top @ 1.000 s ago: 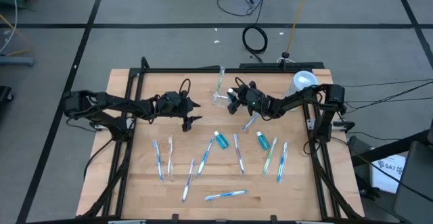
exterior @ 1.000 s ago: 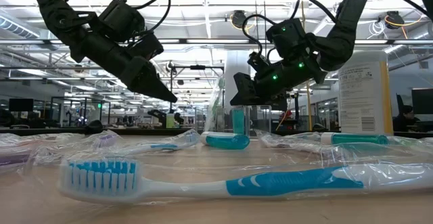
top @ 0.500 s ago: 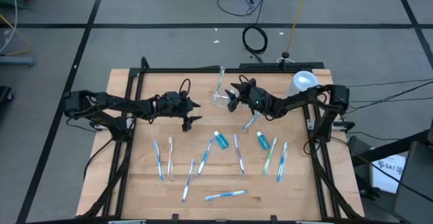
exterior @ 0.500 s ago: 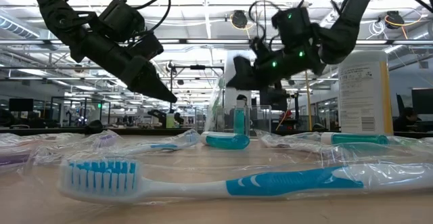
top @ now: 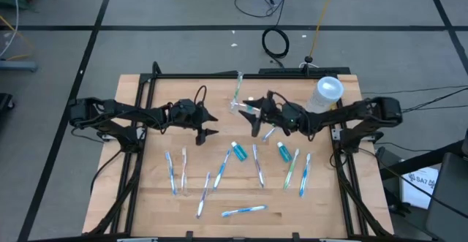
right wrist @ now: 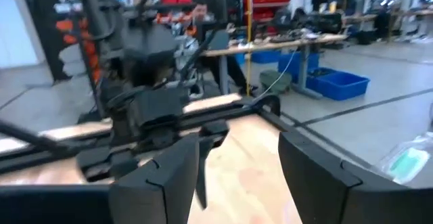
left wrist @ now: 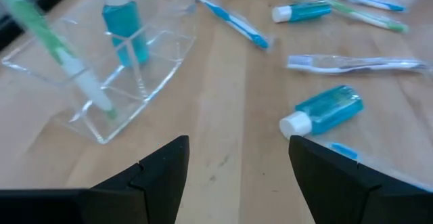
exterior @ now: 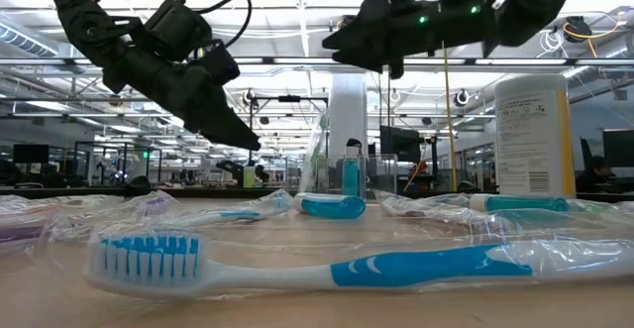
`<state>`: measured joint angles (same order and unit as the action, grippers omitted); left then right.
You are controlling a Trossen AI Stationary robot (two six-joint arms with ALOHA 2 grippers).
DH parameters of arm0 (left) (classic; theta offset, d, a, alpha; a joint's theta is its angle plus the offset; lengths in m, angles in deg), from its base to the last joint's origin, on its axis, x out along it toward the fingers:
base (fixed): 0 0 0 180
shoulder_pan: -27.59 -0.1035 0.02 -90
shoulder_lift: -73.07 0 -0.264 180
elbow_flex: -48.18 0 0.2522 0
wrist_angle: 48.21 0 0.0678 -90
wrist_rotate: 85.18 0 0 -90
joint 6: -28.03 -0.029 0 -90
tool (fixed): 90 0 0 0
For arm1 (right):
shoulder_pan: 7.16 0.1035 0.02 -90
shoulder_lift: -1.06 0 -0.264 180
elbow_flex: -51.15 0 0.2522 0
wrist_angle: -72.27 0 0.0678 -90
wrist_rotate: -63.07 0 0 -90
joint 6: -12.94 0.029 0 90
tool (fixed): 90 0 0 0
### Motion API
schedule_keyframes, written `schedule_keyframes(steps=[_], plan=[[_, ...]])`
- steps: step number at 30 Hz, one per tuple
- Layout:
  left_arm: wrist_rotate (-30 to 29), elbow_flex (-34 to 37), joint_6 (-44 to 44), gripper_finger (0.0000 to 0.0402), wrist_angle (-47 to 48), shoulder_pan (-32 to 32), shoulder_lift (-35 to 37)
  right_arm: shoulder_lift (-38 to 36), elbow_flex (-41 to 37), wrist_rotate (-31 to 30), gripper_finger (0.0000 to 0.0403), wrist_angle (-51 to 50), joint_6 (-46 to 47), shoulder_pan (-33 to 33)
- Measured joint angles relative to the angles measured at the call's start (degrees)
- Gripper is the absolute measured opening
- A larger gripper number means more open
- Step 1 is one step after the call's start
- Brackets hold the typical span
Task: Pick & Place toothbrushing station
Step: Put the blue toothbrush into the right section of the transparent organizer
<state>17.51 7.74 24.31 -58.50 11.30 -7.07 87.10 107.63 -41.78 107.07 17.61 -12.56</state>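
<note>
The toothbrushing station (top: 235,104) is a clear plastic holder standing on its base at the table's far middle. A green-and-white toothbrush (left wrist: 61,55) and a small blue bottle (left wrist: 125,31) stand in it. It also shows in the low view (exterior: 325,169) and the left wrist view (left wrist: 145,68). My left gripper (top: 212,123) is open and empty, left of the holder and above the table, pointing toward it (left wrist: 237,163). My right gripper (top: 248,120) is open and empty, raised high just near the holder (exterior: 332,43), pointing toward the left arm (right wrist: 237,163).
Several wrapped toothbrushes (top: 219,170) and teal tubes (top: 238,151) lie scattered over the table's near half. A blue bottle with a white cap (left wrist: 325,112) lies near the holder. A whitish cylinder with a round top (top: 327,90) stands at the far right. A black frame (top: 146,88) edges the table.
My right gripper has risen well above the table beside the holder, drawn a little toward the near edge, and tipped from a downward slant to nearly level. The holder and its contents have stayed in place.
</note>
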Motion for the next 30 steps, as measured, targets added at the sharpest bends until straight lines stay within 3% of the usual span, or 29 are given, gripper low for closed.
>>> schedule_keyframes(steps=[10, 21, 30], plan=[[0.55, 0.0, -0.05, 0.0257, 0.28, 1.22, 0.0, -4.9, 0.02, -0.02, 0.0199, -24.89, 5.82, 3.58], [0.53, 0.0, -1.14, 0.0257, 0.31, 1.8, 0.0, -4.9, 0.0, -6.14, 0.0199, -48.97, 34.84, 0.74], [0.5, 0.0, -1.18, 0.0257, 0.29, 1.8, 0.0, -4.9, 0.0, -6.08, 0.0199, -63.77, 52.13, -1.62]])
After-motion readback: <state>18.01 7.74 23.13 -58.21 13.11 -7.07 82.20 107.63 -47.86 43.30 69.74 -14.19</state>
